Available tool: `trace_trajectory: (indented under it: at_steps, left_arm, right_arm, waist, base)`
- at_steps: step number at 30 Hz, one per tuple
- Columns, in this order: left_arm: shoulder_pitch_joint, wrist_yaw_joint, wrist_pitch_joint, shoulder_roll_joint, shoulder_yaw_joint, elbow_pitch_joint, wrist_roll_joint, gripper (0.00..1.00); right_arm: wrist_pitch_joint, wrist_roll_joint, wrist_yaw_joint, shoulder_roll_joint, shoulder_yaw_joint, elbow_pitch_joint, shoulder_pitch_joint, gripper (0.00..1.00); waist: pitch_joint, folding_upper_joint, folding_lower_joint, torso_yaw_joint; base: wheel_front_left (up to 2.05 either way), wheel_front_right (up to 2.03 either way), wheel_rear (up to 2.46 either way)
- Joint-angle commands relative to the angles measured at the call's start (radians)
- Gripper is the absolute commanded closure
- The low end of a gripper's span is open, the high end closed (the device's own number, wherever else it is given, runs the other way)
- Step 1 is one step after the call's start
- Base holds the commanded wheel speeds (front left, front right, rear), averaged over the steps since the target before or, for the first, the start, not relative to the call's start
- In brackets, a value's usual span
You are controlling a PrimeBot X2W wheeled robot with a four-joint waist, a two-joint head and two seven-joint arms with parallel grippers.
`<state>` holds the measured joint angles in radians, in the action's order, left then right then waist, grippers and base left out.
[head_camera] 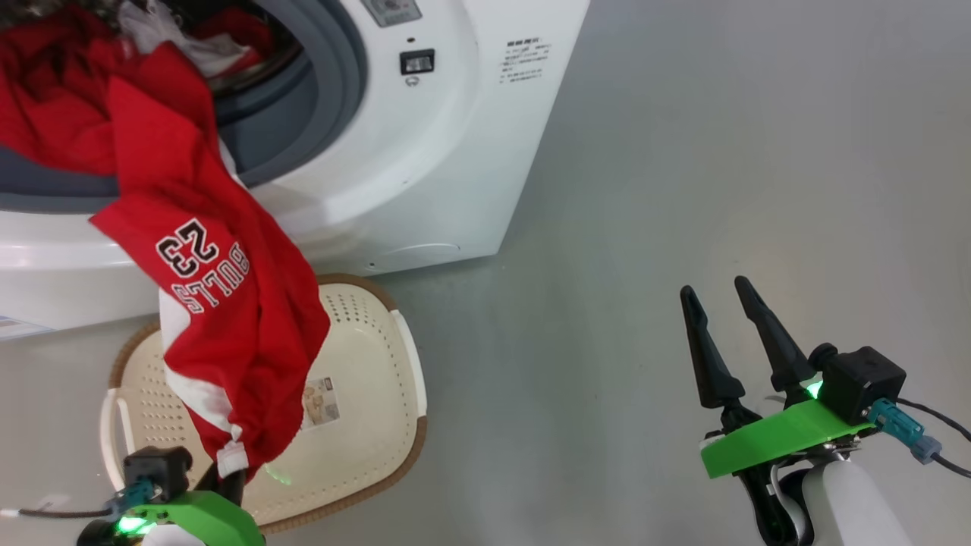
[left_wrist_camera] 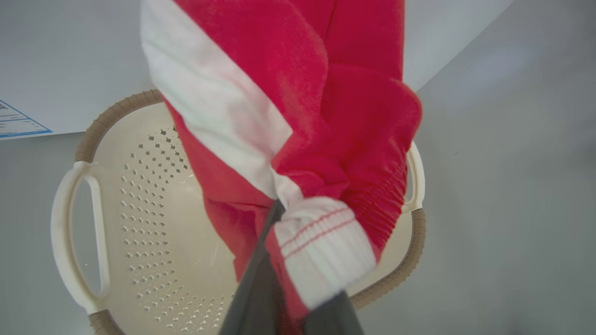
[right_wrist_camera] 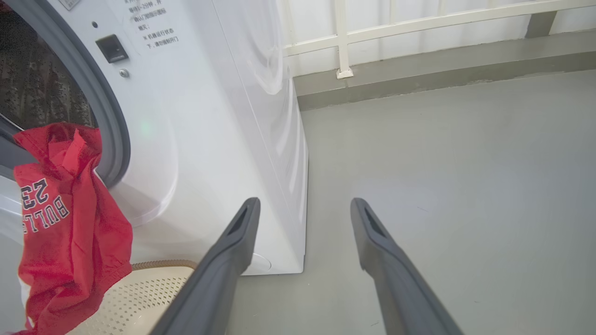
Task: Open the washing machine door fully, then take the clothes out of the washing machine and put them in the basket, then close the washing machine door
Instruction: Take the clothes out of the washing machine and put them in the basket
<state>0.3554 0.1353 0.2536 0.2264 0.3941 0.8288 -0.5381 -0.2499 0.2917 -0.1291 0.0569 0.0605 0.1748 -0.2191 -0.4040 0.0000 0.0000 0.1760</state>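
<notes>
One end of the clothes [head_camera: 227,303] is clamped in the left hand [head_camera: 227,474]; right hand [head_camera: 714,288] gapes apart.

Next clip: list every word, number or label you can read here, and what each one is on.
"BULLS": on the red clothes, upside down in the head view.
"23": on the clothes, beside that word.
Printed lines on the washing machine front: too small to read.
Blue-edged label on the machine: blurred.
Sticker in the basket: unreadable.
</notes>
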Motion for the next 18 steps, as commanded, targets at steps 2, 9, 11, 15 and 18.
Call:
trace_trajectory:
  at_steps: [2, 9, 11, 15, 18]
  left_arm:
    - [0.044, -0.005, 0.008, 0.042, 0.031, 0.071, -0.026, 1.0]
    - [0.128, -0.005, 0.008, 0.071, 0.159, 0.184, -0.107, 1.0]
    - [0.138, -0.005, 0.008, 0.075, 0.177, 0.198, -0.119, 1.0]
    - [0.181, -0.005, -0.001, 0.088, 0.238, 0.25, -0.164, 1.0]
    - [0.208, -0.005, -0.019, 0.093, 0.291, 0.264, -0.191, 1.0]
  right_arm:
    - [-0.012, -0.008, -0.002, -0.006, 0.035, -0.028, -0.014, 0.0]
    - [-0.012, 0.013, -0.002, -0.006, 0.051, -0.044, -0.029, 0.0]
    - [-0.012, 0.014, -0.002, -0.006, 0.052, -0.045, -0.031, 0.0]
    - [-0.012, 0.019, -0.002, -0.006, 0.057, -0.051, -0.039, 0.0]
    - [-0.012, 0.023, -0.002, -0.006, 0.063, -0.056, -0.045, 0.0]
  waist:
    - [-0.037, 0.0, 0.0, 0.027]
    - [-0.084, 0.0, 0.0, 0.054]
    - [-0.091, 0.0, 0.0, 0.056]
    - [-0.116, 0.0, 0.0, 0.065]
    - [-0.133, 0.0, 0.0, 0.071]
  base:
    - [0.0, 0.0, 0.0]
    - [0.0, 0.0, 0.0]
    - [0.0, 0.0, 0.0]
    - [0.0, 0.0, 0.0]
    - [0.0, 0.0, 0.0]
